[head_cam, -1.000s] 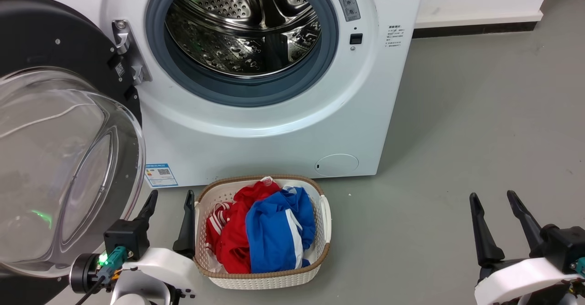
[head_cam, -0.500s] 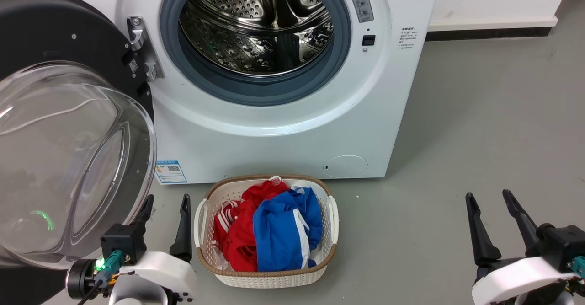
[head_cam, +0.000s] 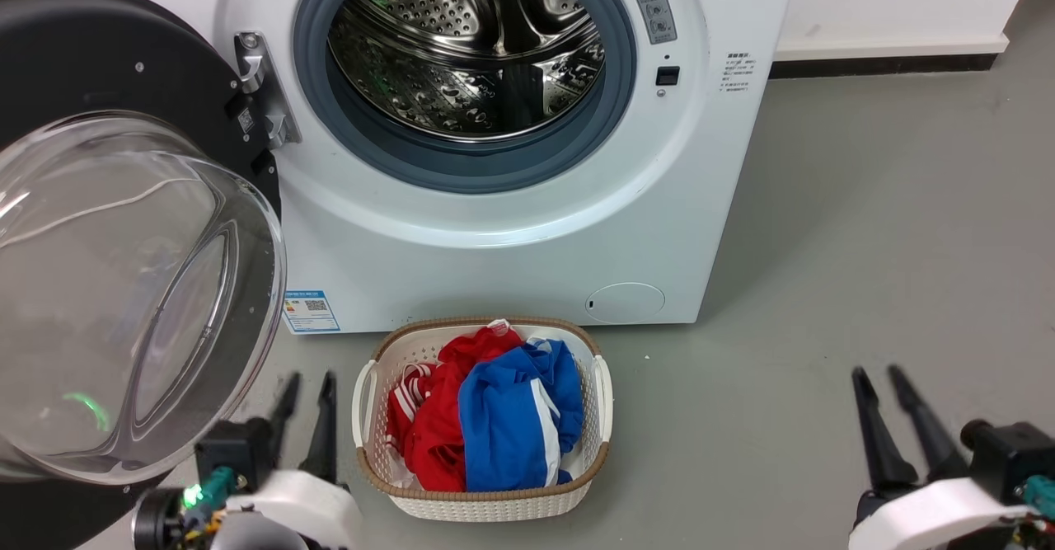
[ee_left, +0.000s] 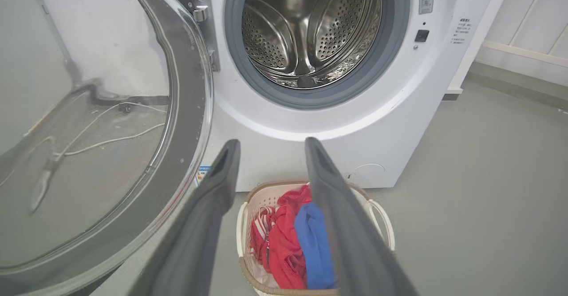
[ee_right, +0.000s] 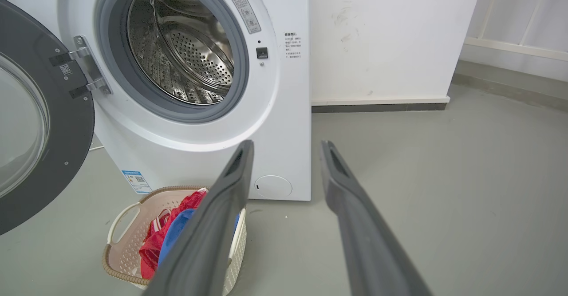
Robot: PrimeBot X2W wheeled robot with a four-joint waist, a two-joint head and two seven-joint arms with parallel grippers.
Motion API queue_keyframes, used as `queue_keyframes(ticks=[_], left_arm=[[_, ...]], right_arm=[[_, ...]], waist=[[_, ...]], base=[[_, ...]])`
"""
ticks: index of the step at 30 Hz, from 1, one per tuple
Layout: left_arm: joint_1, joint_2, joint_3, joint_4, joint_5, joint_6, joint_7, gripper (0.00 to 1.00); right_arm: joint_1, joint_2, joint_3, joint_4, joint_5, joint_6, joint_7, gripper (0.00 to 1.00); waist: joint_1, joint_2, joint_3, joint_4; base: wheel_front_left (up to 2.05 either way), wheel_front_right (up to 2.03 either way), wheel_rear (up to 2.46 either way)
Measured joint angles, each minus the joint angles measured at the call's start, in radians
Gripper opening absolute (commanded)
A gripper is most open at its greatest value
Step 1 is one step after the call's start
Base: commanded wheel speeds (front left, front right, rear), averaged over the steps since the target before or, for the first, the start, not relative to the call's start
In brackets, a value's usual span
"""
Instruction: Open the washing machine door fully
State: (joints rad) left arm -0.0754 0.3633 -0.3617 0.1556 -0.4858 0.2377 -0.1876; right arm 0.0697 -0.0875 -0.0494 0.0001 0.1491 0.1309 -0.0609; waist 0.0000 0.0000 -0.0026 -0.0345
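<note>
From my head camera, the washing machine door (head_cam: 99,55) is swung wide open to my left. It hangs on its metal hinge (head_cam: 262,88), with its clear glass bowl (head_cam: 124,286) bulging toward me. The washing machine (head_cam: 511,245) stands ahead, and I see no laundry in its steel drum (head_cam: 470,47). On the floor just in front of it sits a pale laundry basket (head_cam: 486,505) with a brown rim. It holds a red garment (head_cam: 429,434) on the left and a blue garment (head_cam: 511,418) lying partly over it. My left gripper (head_cam: 310,380) is blurred. It sits between the glass bowl and the basket, near both. My right gripper (head_cam: 875,373) is well off to the right over bare floor.

Along my left wrist, my left gripper (ee_left: 270,141) has its fingers spread with nothing between them. The door fills the left side, the drum is above, and the basket (ee_left: 381,216) with its red and blue clothes lies below.

Along my right wrist, my right gripper (ee_right: 287,144) is also spread and holds nothing. The door (ee_right: 66,123) is at the far left and the basket (ee_right: 122,254) is low on the left.
</note>
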Motion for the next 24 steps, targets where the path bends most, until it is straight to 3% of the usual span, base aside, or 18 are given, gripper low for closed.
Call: queue_keyframes(ticks=[24], left_arm=[[0.018, -0.091, 0.118, 0.04, -0.318, -0.101, 0.08, 0.0]], right_arm=[[-0.026, 0.011, -0.016, 0.082, 0.403, 0.0, 0.051, 0.0]], waist=[[0.0, 0.0001, 0.001, 0.006]], base=[[0.0, 0.0, 0.0]])
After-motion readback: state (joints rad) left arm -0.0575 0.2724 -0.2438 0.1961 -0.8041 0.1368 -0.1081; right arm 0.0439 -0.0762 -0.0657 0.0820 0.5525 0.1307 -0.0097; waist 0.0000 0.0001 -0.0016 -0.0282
